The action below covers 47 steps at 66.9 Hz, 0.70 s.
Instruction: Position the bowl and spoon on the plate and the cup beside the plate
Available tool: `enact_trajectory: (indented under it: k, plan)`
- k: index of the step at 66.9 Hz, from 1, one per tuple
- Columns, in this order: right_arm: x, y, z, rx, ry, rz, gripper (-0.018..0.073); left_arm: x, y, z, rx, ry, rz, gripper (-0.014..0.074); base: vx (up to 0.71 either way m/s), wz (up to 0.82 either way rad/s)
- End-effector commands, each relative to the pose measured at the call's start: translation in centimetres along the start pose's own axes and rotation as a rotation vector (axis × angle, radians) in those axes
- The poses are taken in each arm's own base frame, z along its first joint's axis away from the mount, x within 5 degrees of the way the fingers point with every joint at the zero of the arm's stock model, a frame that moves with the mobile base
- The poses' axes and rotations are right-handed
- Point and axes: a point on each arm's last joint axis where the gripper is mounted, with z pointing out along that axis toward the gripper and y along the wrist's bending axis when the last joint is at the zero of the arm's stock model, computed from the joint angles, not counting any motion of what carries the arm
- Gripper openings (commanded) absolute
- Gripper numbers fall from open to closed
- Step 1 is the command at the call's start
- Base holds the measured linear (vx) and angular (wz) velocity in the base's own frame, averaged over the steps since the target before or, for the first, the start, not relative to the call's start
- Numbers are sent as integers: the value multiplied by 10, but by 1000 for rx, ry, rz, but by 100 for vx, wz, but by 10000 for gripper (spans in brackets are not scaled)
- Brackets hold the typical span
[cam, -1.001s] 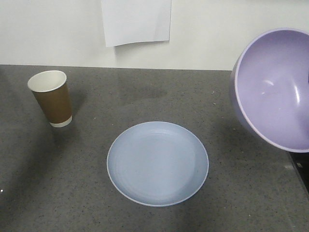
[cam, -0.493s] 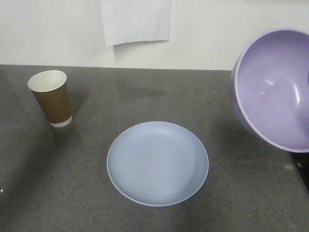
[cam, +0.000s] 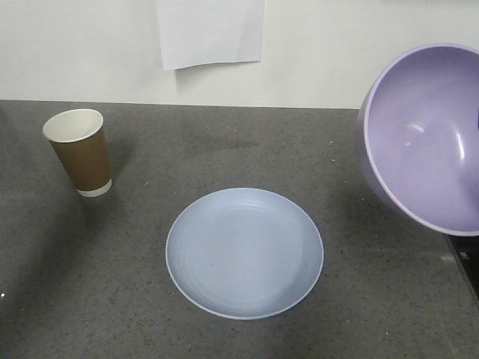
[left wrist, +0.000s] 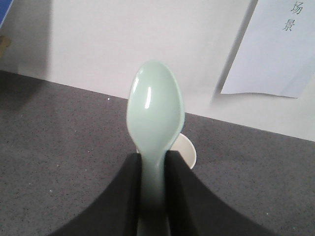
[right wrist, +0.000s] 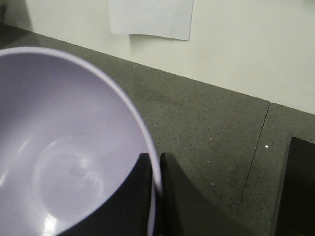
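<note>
The pale blue plate point(cam: 245, 253) lies flat at the middle of the dark counter. A brown paper cup point(cam: 79, 152) stands upright at the back left, and its white rim point(left wrist: 186, 152) peeks out behind the spoon in the left wrist view. My left gripper point(left wrist: 153, 160) is shut on the handle of the mint-green spoon point(left wrist: 155, 109), held in the air with its scoop pointing forward. The lavender bowl point(cam: 428, 138) hangs tilted at the right edge, well above the counter. My right gripper point(right wrist: 155, 160) is shut on the bowl's rim point(right wrist: 142, 129), one finger inside and one outside.
A white sheet of paper point(cam: 211, 31) hangs on the wall behind the counter. A seam point(right wrist: 253, 157) crosses the counter at the right, with a black edge point(right wrist: 298, 187) beyond it.
</note>
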Motion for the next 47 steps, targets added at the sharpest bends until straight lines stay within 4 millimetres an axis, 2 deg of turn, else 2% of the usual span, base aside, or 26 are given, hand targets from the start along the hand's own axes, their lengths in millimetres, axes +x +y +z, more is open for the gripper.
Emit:
enact_trajectory:
  k: [1, 47]
  plan:
    - [-12, 0, -6, 21, -90, 4, -4, -11, -2, -6, 39, -69, 11, -6, 0, 0]
    - [-12, 0, -6, 21, -90, 4, -4, -11, -2, -6, 39, -69, 11, -6, 0, 0]
